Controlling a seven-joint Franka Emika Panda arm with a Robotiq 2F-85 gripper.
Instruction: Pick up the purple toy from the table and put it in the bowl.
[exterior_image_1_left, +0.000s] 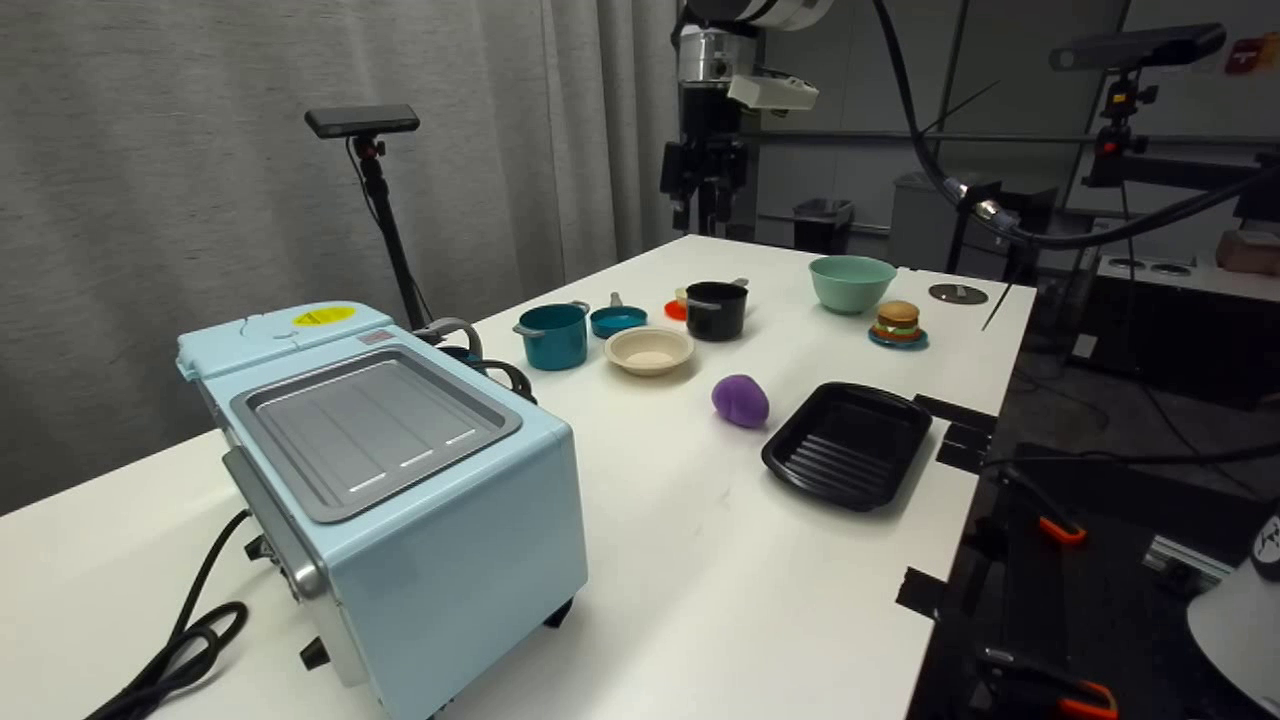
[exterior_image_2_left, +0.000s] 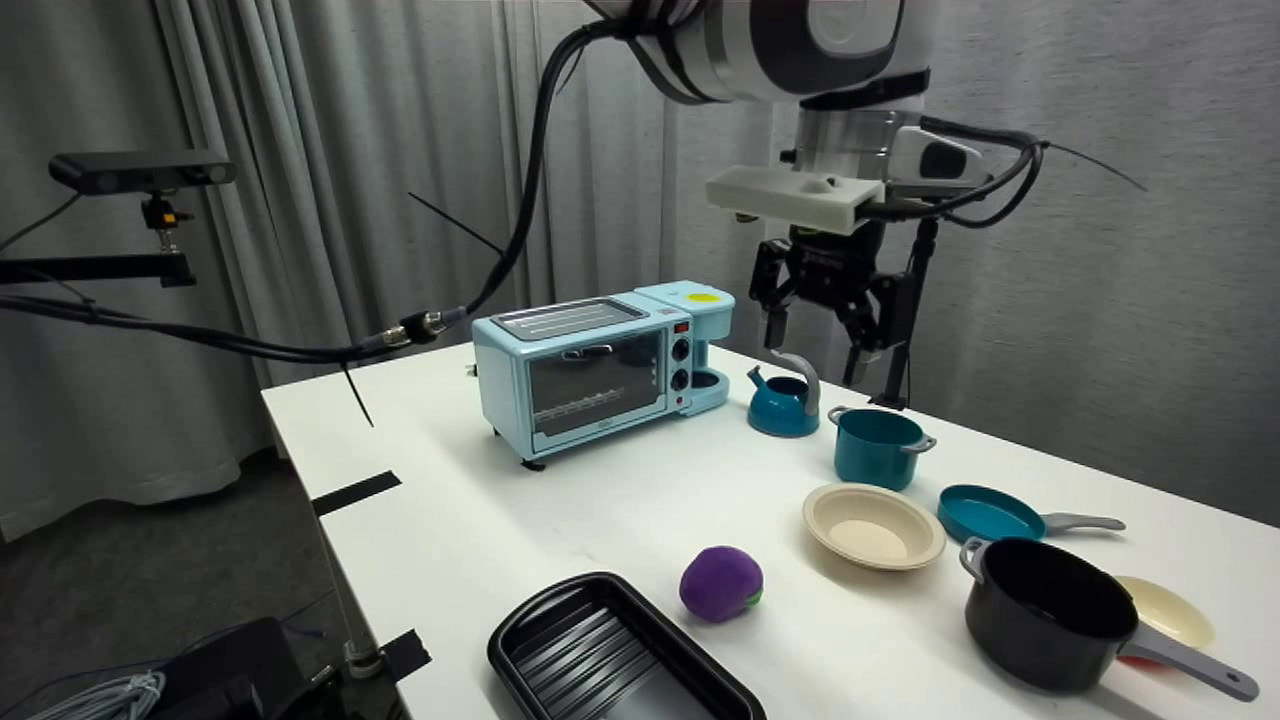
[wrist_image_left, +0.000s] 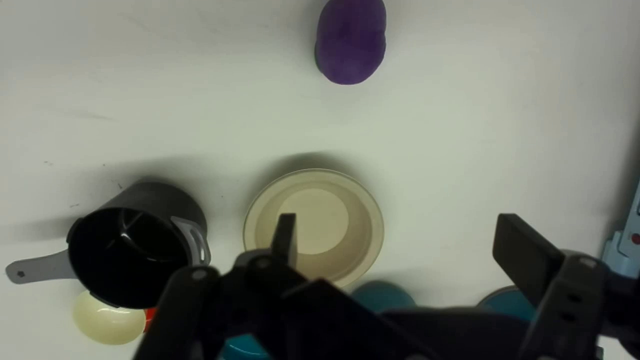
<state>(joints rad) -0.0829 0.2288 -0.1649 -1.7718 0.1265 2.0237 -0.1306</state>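
Jaws spread wide and pinching nothing, a robot arm hangs above a white tabletop, the pickup, it seems, not yet begun. Standing where an exterior view looks in, I see the purple toy down on that tabletop, nearer than the jaws and to their left; the coming move calls for travel to the near left as well as a drop. In the wrist view the toy shows ahead of the jaws at the far edge, partly cut off, its long axis seeming to run away from them. Closing as they stand, they would likely meet its narrower sides, with little turning needed. The cream bowl sits farther back and to the right of the toy; one jaw hides part of it from the wrist view. A black tray lies just beside the toy on the near left, beyond it from the jaws, so overshooting could bring them onto its rim. Far back stand a kettle and a teal pot, with a black pot near right and a toaster oven far left. None appears to block the path to the toy, though its rounded sides could slip from an off-center pinch.
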